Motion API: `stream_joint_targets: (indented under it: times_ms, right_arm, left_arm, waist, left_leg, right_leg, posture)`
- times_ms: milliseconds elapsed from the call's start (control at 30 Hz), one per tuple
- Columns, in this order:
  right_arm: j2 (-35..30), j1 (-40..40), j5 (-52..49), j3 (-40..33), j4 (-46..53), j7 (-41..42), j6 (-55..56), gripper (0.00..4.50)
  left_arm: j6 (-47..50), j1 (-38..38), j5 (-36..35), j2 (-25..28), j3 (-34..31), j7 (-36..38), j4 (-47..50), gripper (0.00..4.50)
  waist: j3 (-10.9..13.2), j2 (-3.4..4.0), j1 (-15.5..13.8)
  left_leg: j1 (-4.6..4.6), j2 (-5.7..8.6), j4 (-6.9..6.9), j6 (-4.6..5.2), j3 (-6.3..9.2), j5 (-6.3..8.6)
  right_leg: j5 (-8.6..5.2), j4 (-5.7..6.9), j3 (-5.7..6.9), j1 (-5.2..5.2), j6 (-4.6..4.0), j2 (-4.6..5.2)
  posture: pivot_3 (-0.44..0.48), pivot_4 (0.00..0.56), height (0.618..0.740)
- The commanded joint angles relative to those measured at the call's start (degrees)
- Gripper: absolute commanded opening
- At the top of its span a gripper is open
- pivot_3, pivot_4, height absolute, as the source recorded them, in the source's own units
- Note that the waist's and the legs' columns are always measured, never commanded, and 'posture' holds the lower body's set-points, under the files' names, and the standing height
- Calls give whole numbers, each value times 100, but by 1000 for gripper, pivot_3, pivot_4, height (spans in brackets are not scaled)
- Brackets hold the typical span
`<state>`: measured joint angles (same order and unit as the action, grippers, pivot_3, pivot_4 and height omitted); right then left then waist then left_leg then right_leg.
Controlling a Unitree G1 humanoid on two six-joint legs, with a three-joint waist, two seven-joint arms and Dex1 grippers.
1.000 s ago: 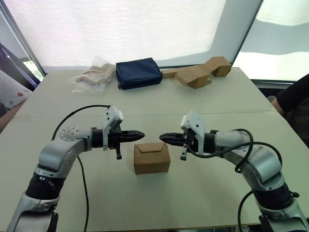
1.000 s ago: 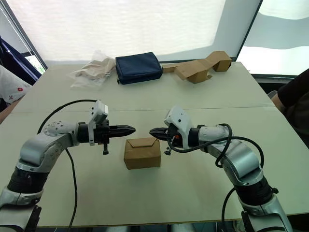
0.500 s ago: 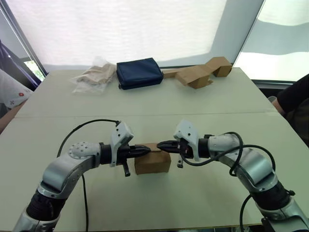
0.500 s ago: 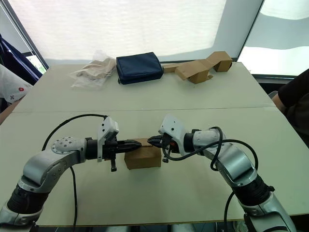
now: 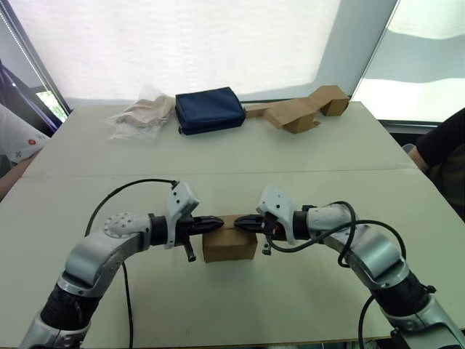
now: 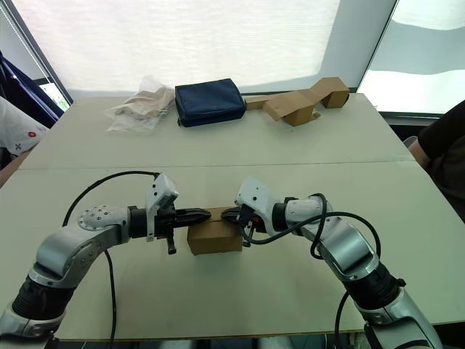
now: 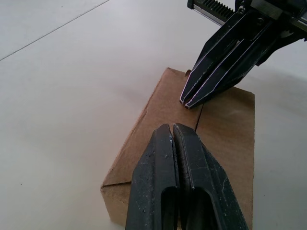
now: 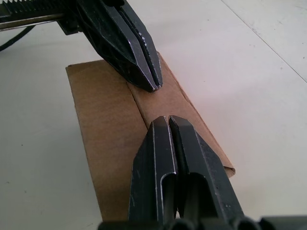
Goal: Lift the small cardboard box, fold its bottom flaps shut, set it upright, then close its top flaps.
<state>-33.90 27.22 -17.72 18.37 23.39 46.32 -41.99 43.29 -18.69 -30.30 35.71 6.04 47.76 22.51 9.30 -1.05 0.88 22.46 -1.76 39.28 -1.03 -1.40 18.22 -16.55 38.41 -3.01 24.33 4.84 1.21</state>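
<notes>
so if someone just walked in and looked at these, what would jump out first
The two grippers meeting tip to tip over the small cardboard box near the table's front middle: the left gripper and right gripper both have their jaws shut, pointing at each other above the box's top seam. Behind them, along the far edge, lie a dark navy pouch, a crumpled plastic bag and a long folded cardboard piece.

There are no words, numbers or signs to read anywhere here. The small cardboard box (image 5: pixel 229 246) is plain brown with nothing printed on it.
</notes>
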Motion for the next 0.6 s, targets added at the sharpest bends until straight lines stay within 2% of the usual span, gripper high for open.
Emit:
stream_joint_targets:
  times_ms: [33,333,500,567,600]
  right_arm:
    - [51,23,37,-4,49,1,81,0]
    - [11,12,39,-50,-5,46,92,0]
    - [313,-26,-276,-616,-17,-142,268,0]
    - [544,-44,-332,-913,-65,-339,531,0]
    - [793,-51,-490,-1282,-70,-524,784,0]
  left_arm:
    - [-149,2,76,55,22,55,50,52]
    - [-208,76,165,-18,-15,11,28,52]
    - [-65,-28,-432,-382,-740,-299,71,52]
    - [-123,-72,-531,-516,-992,-500,84,52]
    - [-68,-12,-267,-359,-1041,-748,219,52]
  waist:
    - [0,0,2]
    - [0,0,3]
    - [0,0,-2]
    - [0,0,5]
    - [0,0,5]
  left_leg:
    - [0,0,0,0,0,0]
    - [0,0,0,0,0,0]
    - [1,-1,0,0,0,0]
    - [0,-1,0,0,0,0]
    - [0,-1,0,0,0,0]
  right_leg:
    - [0,0,0,0,0,0]
    - [0,0,0,0,0,-1]
    - [0,0,0,0,0,2]
    - [0,1,0,0,0,2]
    - [0,1,0,0,0,1]
  posture:
    - [0,150,740]
    - [0,150,740]
    - [0,150,740]
    - [0,150,740]
    - [0,150,740]
